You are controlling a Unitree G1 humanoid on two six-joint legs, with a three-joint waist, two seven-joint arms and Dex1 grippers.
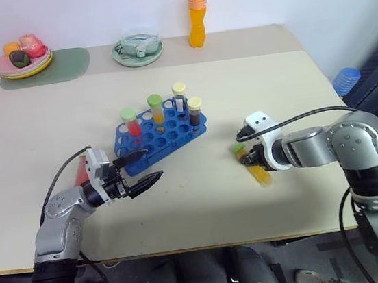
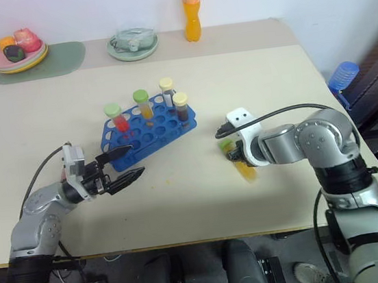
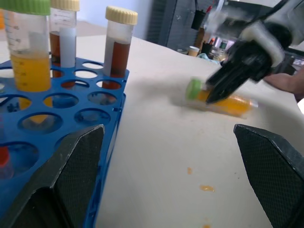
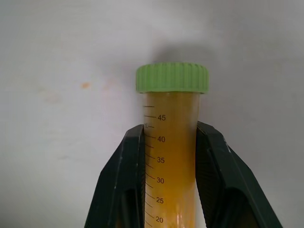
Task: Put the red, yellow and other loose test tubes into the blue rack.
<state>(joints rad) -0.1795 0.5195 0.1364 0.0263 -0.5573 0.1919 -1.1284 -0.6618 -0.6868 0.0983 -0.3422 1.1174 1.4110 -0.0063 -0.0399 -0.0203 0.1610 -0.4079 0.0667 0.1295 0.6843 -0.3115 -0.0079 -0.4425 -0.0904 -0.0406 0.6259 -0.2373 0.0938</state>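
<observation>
Probably lab: test tubes (image 1: 157, 109), blue rack (image 1: 149, 144)

Count: 1 blue rack (image 1: 153, 140) holding 4 upright tubes — 2 green-capped, one red-filled (image 1: 131, 123) and one yellow-filled (image 1: 157, 109), plus 2 cream-capped (image 1: 180, 95) (image 1: 195, 111). 2 loose tubes (image 1: 256, 168), one with green cap and yellow fill, one red-filled by the left arm, so 6 tubes total. At the bench's far edge: 1 orange bottle (image 1: 197, 16), 1 plate of food (image 1: 24, 61) on 1 green mat (image 1: 69, 63), 1 green dish (image 1: 138, 51).
</observation>
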